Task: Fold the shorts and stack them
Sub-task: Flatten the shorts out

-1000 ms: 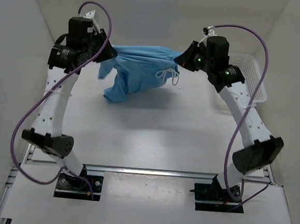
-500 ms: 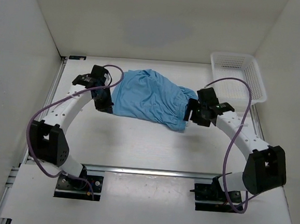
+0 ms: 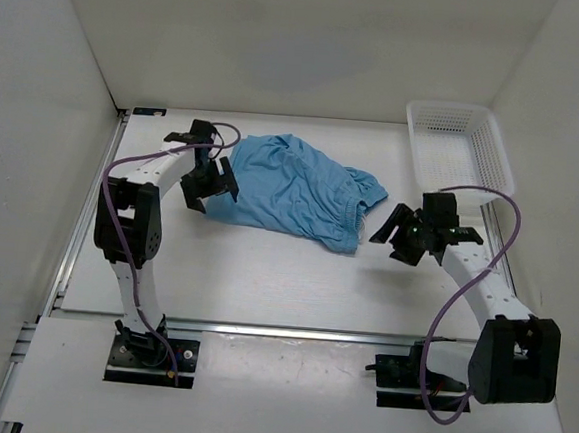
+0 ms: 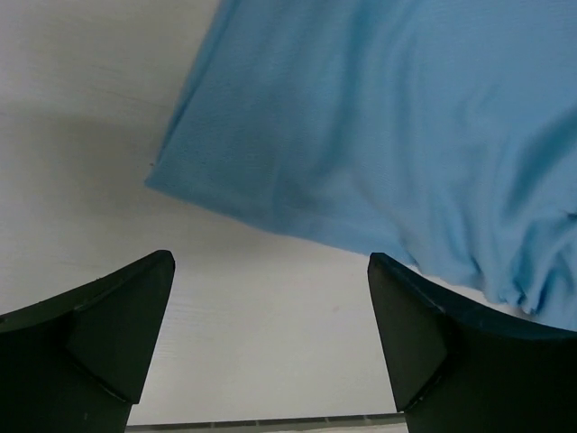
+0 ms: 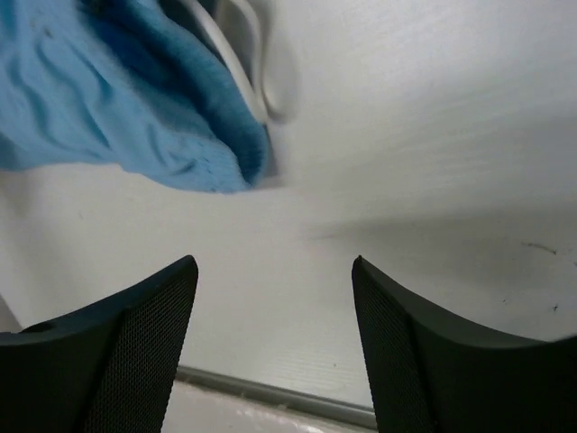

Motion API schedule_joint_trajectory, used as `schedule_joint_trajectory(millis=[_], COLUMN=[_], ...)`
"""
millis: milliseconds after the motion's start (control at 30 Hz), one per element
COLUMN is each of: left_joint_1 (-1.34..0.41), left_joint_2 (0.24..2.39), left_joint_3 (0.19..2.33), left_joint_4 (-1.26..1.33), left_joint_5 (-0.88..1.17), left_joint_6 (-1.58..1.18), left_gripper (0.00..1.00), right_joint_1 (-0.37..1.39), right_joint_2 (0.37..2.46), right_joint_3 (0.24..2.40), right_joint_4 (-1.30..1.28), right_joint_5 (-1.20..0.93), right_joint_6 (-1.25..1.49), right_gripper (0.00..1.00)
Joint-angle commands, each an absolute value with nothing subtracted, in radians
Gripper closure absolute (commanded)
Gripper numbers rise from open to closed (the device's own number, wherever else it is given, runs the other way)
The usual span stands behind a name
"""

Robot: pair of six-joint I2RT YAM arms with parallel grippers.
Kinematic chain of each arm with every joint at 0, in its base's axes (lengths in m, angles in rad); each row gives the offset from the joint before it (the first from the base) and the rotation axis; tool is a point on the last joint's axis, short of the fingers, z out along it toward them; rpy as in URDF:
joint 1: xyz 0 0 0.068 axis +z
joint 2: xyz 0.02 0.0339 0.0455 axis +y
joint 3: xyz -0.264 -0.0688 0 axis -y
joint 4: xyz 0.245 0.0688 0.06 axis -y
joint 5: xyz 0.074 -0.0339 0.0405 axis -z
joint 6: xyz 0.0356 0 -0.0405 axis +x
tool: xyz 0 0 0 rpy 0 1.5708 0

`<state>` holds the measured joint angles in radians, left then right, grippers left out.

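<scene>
seen from above, my left arm point(image 3: 129, 214) reaches up the left side of the white surface point(image 3: 265, 275), with a purple cable point(image 3: 107, 177) looping beside it. my left tool point(image 3: 212, 182) sits at the left edge of the shorts point(image 3: 291, 192), its two black fingers spread wide and gripping nothing. from the left wrist camera, my left tool point(image 4: 270, 262) shows bare surface point(image 4: 81, 135) between the fingers point(image 4: 99, 334). the smooth hem corner of the shorts point(image 4: 379, 135) lies just ahead of the fingertips, not between them. i cannot tell whether the tool touches the cloth.

the light blue shorts lie on the surface towards its far middle, between my two tools. they are spread out but rumpled, with soft folds across the top. the gathered waistband point(image 3: 358, 214) runs down their right side.

to the right of the waistband, a little apart from it, my right tool point(image 3: 396, 240) hovers with its fingers apart and nothing in them. from the right wrist camera, my right tool point(image 5: 272, 266) has only bare surface point(image 5: 433, 135) between its mesh-faced fingers point(image 5: 126, 334). the crinkled end of the shorts point(image 5: 108, 99) fills the upper left corner, and a loop of white drawstring point(image 5: 242, 54) lies against the cloth.

at the far right corner stands a white plastic mesh basket point(image 3: 460, 110), well apart from the shorts. my right arm point(image 3: 485, 282) curves back along the right side, trailing another purple cable point(image 3: 439, 329).
</scene>
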<state>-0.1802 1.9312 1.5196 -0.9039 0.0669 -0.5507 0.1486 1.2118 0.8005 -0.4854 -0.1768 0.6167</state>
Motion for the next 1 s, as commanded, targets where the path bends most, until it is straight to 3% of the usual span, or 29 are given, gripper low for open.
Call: schedule_joint_trajectory(millis=[0, 167, 200, 267, 333, 367, 400, 600, 700, 800, 900, 933, 967], left_joint_1=[-0.166, -0.166, -0.155, -0.155, -0.155, -0.155, -0.155, -0.123, -0.112, -0.103, -0.092, -0.083, -0.083], left_joint_2=[1.934, 1.994, 2.008, 2.034, 2.045, 2.045, 2.033, 1.956, 1.916, 1.884, 1.864, 1.864, 1.853], left_joint_3=[1.485, 1.454, 1.454, 1.465, 1.474, 1.474, 1.474, 1.437, 1.419, 1.41, 1.41, 1.41, 1.41], left_joint_4=[-0.853, -0.813, -0.804, -0.804, -0.804, -0.804, -0.804, -0.804, -0.804, -0.804, -0.804, -0.804, -0.814], left_joint_5=[0.117, 0.126, 0.126, 0.126, 0.126, 0.126, 0.117, 0.126, 0.126, 0.135, 0.144, 0.153, 0.153], left_joint_6=[-0.584, -0.597, -0.597, -0.606, -0.606, -0.597, -0.597, -0.588, -0.578, -0.569, -0.569, -0.56, -0.56], left_gripper=[0.0, 0.0, 0.04, 0.28, 0.58, 0.82, 0.89, 0.89, 0.89, 0.89, 0.89, 0.89, 0.89], right_joint_1=[0.123, 0.123, 0.123, 0.123, 0.123, 0.123, 0.132, 0.207, 0.228, 0.241, 0.25, 0.25, 0.25], right_joint_2=[1.245, 1.307, 1.318, 1.36, 1.423, 1.445, 1.474, 1.587, 1.621, 1.647, 1.675, 1.675, 1.675], right_joint_3=[0.744, 0.678, 0.678, 0.678, 0.693, 0.704, 0.715, 0.753, 0.765, 0.776, 0.825, 0.848, 0.912], right_joint_4=[-0.373, -0.226, -0.212, -0.189, -0.167, -0.167, -0.154, -0.058, -0.014, 0.008, -0.001, -0.02, -0.041], right_joint_5=[-0.42, -0.506, -0.506, -0.494, -0.494, -0.508, -0.508, -0.454, -0.384, -0.324, -0.305, -0.292, -0.291], right_joint_6=[0.663, 0.732, 0.744, 0.744, 0.755, 0.755, 0.764, 0.908, 0.959, 0.996, 1.008, 0.996, 0.959], right_gripper=[0.2, 0.17, 0.17, 0.17, 0.17, 0.18, 0.18, 0.32, 0.32, 0.38, 0.76, 0.96, 1.0])
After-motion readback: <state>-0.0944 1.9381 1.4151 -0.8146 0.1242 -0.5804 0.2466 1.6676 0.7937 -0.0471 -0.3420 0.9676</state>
